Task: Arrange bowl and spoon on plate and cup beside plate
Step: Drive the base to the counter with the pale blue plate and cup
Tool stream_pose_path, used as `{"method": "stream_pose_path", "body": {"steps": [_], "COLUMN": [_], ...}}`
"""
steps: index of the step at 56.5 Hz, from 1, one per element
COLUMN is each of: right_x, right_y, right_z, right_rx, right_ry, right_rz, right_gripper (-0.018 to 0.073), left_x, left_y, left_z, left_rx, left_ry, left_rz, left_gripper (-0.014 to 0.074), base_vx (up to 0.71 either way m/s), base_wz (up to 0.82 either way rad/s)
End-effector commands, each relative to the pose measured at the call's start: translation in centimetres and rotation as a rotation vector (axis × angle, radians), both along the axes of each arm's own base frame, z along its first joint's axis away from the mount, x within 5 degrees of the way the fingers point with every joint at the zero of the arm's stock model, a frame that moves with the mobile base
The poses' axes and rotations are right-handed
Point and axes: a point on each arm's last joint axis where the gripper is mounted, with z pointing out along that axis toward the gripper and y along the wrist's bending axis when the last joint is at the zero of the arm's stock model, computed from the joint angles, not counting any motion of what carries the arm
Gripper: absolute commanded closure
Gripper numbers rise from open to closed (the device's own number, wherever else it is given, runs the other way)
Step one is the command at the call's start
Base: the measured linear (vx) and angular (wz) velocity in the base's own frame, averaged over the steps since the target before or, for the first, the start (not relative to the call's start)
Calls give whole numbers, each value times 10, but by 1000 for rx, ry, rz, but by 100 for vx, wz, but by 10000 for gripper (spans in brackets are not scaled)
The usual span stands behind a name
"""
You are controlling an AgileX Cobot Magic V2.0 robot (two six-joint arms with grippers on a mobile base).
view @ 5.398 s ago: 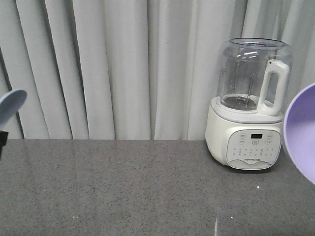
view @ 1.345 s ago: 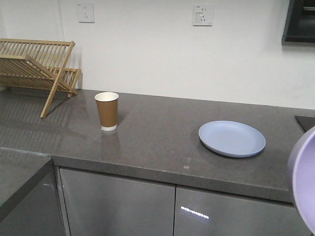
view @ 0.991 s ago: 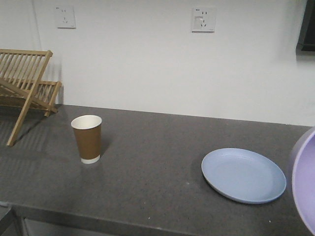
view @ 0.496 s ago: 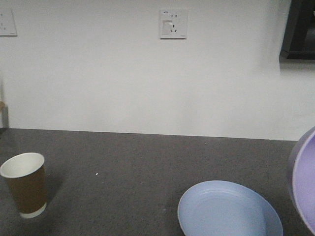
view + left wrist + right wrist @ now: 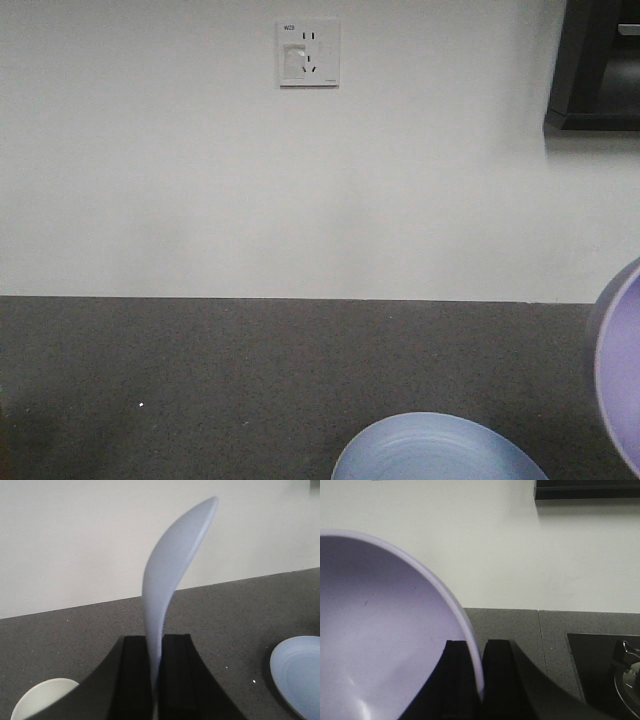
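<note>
Left end effector (image 5: pixel 156 647) grips spoon (image 5: pixel 165 580); right end effector (image 5: pixel 477 652) bowl (image 5: pixel 380 630); plate (image 5: pixel 440 452) cropped

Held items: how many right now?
2. The pale blue plastic spoon stands upright in the left pincer; the glossy lavender plastic bowl is clamped by its rim in the right pincer.

The left gripper (image 5: pixel 156 647) shows two black fingers rising from the bottom of its wrist view, clamped tight on the handle of the spoon (image 5: pixel 172 565). The right gripper (image 5: pixel 479 652) pinches the rim of the bowl (image 5: pixel 380 630), one finger inside, one outside.
</note>
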Motion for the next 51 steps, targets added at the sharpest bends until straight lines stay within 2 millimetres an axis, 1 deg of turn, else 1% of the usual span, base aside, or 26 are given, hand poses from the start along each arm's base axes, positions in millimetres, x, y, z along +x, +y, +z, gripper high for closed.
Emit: {"method": "stream_pose_path", "body": {"steps": [1, 51], "right_x": [0, 0], "right_y": [-2, -2], "right_z": [15, 15], "right_rx": [18, 18], "right_ry": [-104, -104], "right_rz": [-30, -30], "right_gripper": [568, 568], "left_x": [-2, -2], "left_y": [0, 0], "left_z": [15, 15], "left_rx": [-41, -41], "left_ry": [-102, -102], "left_rz": [-5, -5], "left_gripper": [599, 599], "base_vx": [9, 1], "base_wz": [-2, -1]}}
